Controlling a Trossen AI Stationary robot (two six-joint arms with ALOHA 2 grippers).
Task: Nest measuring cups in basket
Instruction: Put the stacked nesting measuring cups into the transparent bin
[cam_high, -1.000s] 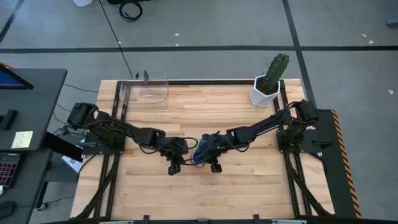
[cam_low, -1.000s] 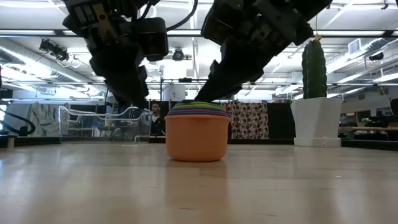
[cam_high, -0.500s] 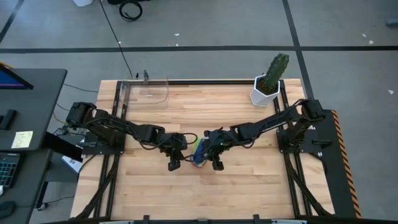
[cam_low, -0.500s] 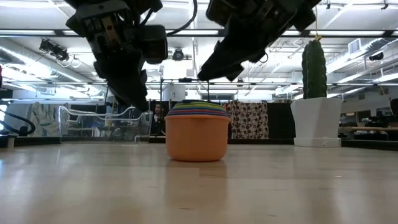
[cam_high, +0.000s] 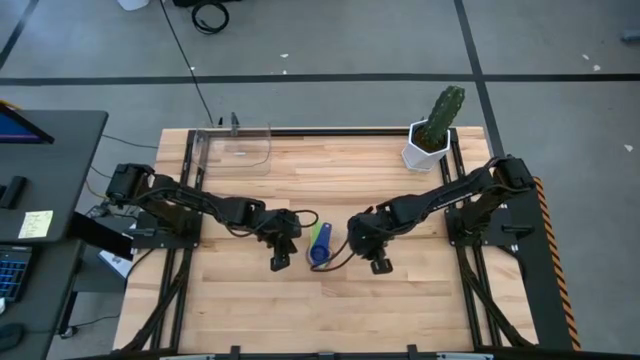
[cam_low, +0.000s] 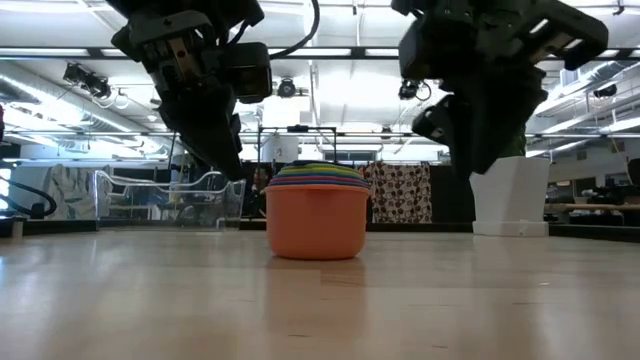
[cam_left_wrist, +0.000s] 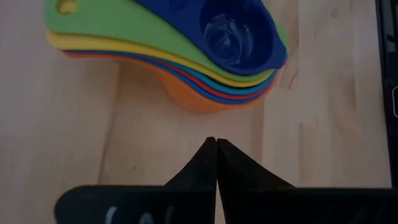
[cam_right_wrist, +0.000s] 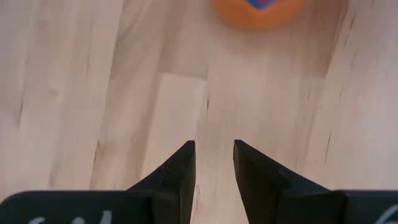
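High view. Worktop (cam_high: 400, 300), pale wood. Measuring cups (cam_high: 318, 243): one nested stack at mid-worktop, standing on bare wood, not in the basket (cam_high: 240, 148), which sits empty at the far left corner, well apart. Left end effector (cam_high: 279, 258) just left of the stack; right end effector (cam_high: 378, 262) a little further off on the right. Cactus pot (cam_high: 424, 148) at the far right, no part of the job.

Low view. Orange cup (cam_low: 317, 226) outermost, coloured rims layered above it. Both arms hang clear on either side; nothing touches the stack.

Left wrist view. Fingers (cam_left_wrist: 200, 165) pressed together, holding nothing, tips aimed at the stack's base. Dark blue cup (cam_left_wrist: 239, 34) innermost, flat handles fanned to one side.

Right wrist view. Fingers (cam_right_wrist: 180, 171) parted with a gap, empty; stack at the frame's edge beyond.

Assessment: nesting looks complete; carrying the stack to the basket remains. The right end effector, parted, seems the readier to grip.
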